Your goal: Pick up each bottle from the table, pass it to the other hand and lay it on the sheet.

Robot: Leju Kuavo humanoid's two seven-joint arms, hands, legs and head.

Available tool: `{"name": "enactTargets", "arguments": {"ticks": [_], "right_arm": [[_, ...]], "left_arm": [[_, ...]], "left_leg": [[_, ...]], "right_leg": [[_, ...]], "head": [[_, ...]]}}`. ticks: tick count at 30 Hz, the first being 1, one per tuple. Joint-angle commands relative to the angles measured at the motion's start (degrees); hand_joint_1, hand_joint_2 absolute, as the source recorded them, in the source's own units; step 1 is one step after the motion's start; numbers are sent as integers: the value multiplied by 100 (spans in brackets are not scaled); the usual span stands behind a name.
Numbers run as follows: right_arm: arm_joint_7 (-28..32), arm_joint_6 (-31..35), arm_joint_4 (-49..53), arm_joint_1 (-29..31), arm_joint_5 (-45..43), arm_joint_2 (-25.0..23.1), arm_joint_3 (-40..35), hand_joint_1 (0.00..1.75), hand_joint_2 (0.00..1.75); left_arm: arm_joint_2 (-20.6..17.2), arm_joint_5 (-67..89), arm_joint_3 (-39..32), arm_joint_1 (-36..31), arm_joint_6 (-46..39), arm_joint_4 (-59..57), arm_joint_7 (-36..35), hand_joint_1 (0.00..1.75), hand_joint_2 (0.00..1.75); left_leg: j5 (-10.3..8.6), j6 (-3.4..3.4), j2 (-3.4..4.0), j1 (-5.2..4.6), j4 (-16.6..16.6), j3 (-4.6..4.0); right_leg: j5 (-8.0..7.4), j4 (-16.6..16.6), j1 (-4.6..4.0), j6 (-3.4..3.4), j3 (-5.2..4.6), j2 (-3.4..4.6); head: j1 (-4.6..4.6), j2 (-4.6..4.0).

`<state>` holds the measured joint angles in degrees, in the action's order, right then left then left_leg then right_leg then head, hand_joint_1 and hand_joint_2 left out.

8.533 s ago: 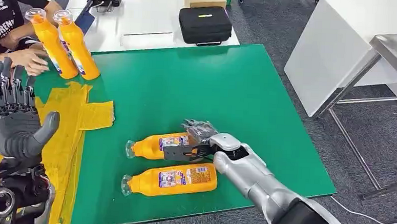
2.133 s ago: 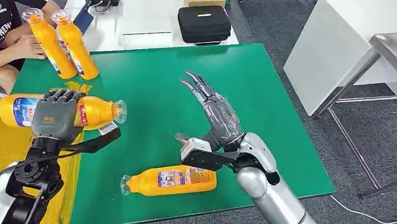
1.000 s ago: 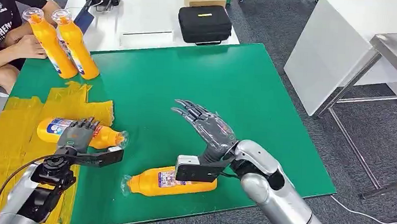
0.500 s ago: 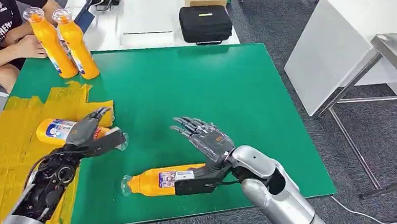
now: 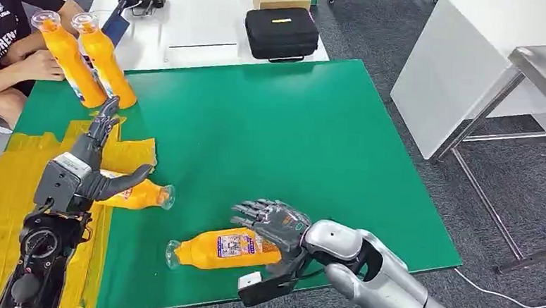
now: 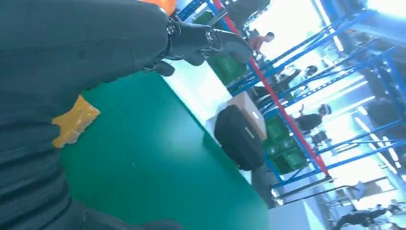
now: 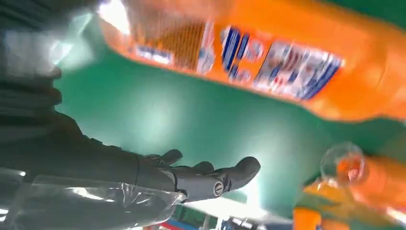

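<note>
Green table surface (image 5: 271, 126) filled the middle of the head view, with a yellow sheet (image 5: 14, 190) spread along its left edge. At lower centre of the frame an orange bottle (image 5: 216, 248) lay on its side on the green, clear cap pointing left. The right hand (image 5: 273, 228) sat over the bottle's base end, its fingers spread above the bottle and its thumb below; whether they touched the bottle could not be told. The right wrist view showed the labelled orange body (image 7: 268, 62) close by and the dark fingers (image 7: 210, 179) extended apart from it, with green surface between.

A second bottle (image 5: 137, 195) lay on its side at centre left of the frame, its body on the sheet and its neck reaching over the sheet's edge onto the green. The left hand (image 5: 79, 168) was raised above it, holding nothing, with fingers stretched upward and slightly to the right and the thumb pointing toward the bottle's neck.

Two more orange bottles (image 5: 84, 59) stood upright in the upper left corner, next to a person's forearm (image 5: 28, 63). A black case (image 5: 281, 33) rested on a white table (image 5: 206, 37) at top centre.
</note>
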<state>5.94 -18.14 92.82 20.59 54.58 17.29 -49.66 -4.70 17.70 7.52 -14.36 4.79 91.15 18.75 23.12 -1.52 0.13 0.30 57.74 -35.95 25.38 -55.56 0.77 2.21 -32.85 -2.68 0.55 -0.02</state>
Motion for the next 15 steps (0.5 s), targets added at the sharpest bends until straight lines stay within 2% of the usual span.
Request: {"name": "enactTargets", "arguments": {"ticks": [1,4,8,9,10,11,13,15], "right_arm": [[-29,-55,-725,345,-8,-78,-509,0,175],[-314,-38,-965,320,85,-212,-506,0,175],[-647,123,-1618,260,193,-547,-459,0,175],[-688,145,-1694,252,189,-583,-438,0,175],[-703,167,-1771,256,193,-617,-444,0,175],[-703,167,-1771,256,193,-617,-444,0,175],[-703,167,-1771,256,193,-617,-444,0,175],[-750,177,-1815,248,184,-648,-408,0,175]], "left_arm": [[116,-9,45,-76,-19,53,-21,0,175],[128,-131,50,-49,-4,116,-14,0,175],[181,-154,88,17,5,239,-58,0,175],[188,-153,97,17,8,249,-64,0,175],[191,-151,105,17,11,259,-75,0,175],[191,-151,105,17,11,259,-75,0,175],[191,-151,105,17,11,259,-75,0,175],[196,-151,108,1,15,245,-83,0,175]], "left_leg": [[7,3,5,-2,-5,20],[23,9,13,-3,-7,54],[9,7,8,-1,-10,33],[14,10,10,-2,-13,50],[7,6,9,1,-9,27],[16,11,14,0,-14,57],[6,5,6,-1,-6,20],[6,4,3,-2,-6,20]], "right_leg": [[5,7,4,-5,20,18],[18,11,6,-13,55,41],[5,13,2,-10,34,25],[10,16,4,-13,50,33],[3,13,0,-9,27,24],[11,18,2,-15,56,40],[3,9,1,-7,19,20],[5,8,3,-7,19,17]], "head": [[0,0],[0,0],[0,0],[0,0],[2,0],[2,0],[2,0],[2,2]]}}
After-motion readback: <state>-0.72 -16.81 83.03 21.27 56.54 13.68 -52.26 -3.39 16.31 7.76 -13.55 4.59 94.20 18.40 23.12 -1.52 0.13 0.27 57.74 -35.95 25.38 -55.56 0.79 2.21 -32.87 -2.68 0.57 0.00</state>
